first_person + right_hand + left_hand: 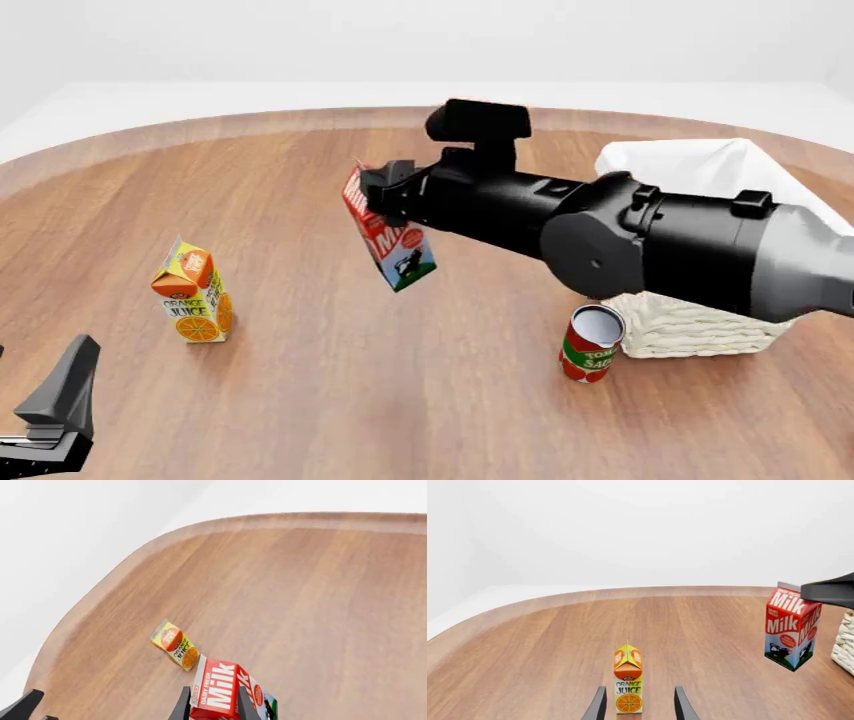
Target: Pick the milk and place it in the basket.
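The milk (391, 237) is a red carton with white lettering. My right gripper (383, 193) is shut on its top and holds it tilted above the table's middle. It also shows in the left wrist view (790, 627) and the right wrist view (219, 692). The white wicker basket (694, 325) with cloth lining stands to the right, partly hidden behind the right arm; its edge shows in the left wrist view (845, 642). My left gripper (54, 410) is open and empty, low at the near left, short of the juice carton.
An orange-yellow juice carton (194, 295) stands upright on the left of the table, in line with the left fingers (598, 705). A red can (590, 345) stands just in front of the basket's near left corner. The wooden table has a curved far edge.
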